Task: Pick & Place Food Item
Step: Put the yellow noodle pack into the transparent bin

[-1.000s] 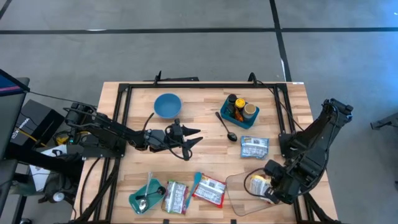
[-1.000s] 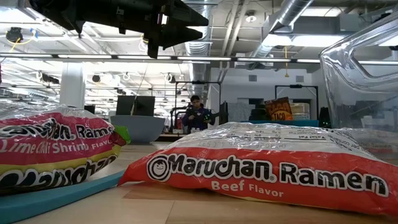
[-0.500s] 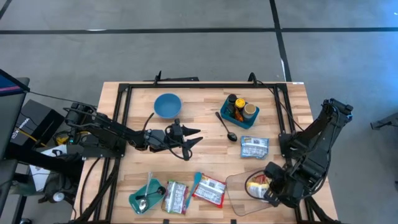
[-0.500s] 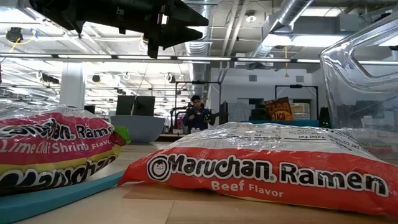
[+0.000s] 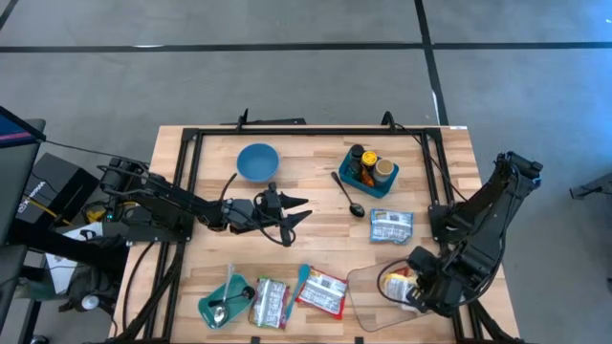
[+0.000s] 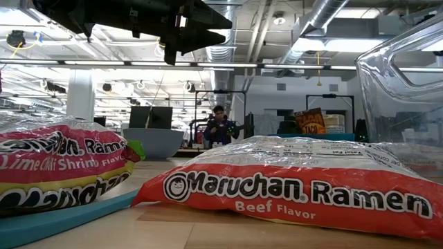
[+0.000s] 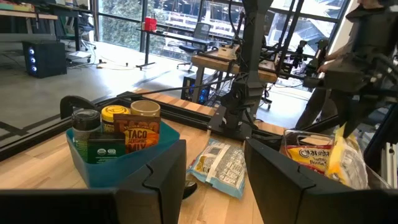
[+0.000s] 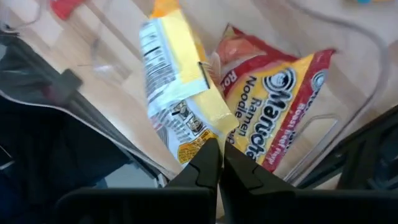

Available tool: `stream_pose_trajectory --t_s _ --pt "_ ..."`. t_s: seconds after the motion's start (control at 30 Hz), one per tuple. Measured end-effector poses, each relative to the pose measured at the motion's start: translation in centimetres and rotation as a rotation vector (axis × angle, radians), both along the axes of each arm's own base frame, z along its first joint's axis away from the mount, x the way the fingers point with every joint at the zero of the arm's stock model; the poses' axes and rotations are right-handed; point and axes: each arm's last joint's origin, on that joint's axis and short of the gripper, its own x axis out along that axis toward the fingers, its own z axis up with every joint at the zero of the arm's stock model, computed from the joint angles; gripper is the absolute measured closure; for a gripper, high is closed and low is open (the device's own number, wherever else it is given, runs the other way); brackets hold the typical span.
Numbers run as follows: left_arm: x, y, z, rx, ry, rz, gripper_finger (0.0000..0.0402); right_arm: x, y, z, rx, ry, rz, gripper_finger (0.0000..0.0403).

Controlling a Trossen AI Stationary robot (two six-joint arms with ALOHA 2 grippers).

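Observation:
A yellow food packet with a white label (image 8: 180, 81) hangs from my right gripper (image 8: 217, 163), which points down and is shut on it at the table's near right (image 5: 413, 291). Under it an orange ramen pack (image 8: 273, 106) lies in a clear plastic container (image 5: 359, 296). The left wrist view shows the same packet (image 7: 345, 158) beside that ramen pack (image 7: 305, 155). My left gripper (image 5: 304, 212) is held level above the table's middle, open, with nothing between its fingers (image 7: 214, 180). My right gripper pinches one end of the yellow packet (image 8: 200, 142) between its two shut fingers, coming from above and pointing down. The packet hangs tilted below the fingers over the ramen pack. I cannot tell whether its lower end touches that pack.
A blue bowl (image 5: 257, 161), a blue bin of jars and taco mix (image 5: 368, 170), a black spoon (image 5: 349, 196) and a silver packet (image 5: 390, 226) lie toward the far side. Two ramen packs (image 5: 320, 293) (image 5: 270, 303) and a teal tray (image 5: 220, 304) lie near the front edge.

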Motion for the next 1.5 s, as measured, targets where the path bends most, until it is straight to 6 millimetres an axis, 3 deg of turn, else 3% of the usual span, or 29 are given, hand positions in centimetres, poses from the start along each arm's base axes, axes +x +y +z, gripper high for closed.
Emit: stream_pose_trajectory --t_s 0.13,0.57,1.2,1.5 --pt "0.0 0.0 0.0 0.0 0.0 0.0 0.0243 -0.2 -0.1 -1.0 0.016 0.059 -0.031 0.0403" --pt "0.0 0.0 0.0 0.0 0.0 0.0 0.0243 -0.3 -0.1 -1.0 0.021 0.071 -0.065 0.0397" --pt "0.0 0.0 0.0 0.0 0.001 0.0 0.0243 -0.9 -1.0 -1.1 -0.065 0.145 -0.065 0.0285" --pt "0.0 0.0 0.0 0.0 0.0 -0.001 0.0243 -1.4 -1.5 -0.7 -0.113 0.2 -0.079 0.0279"
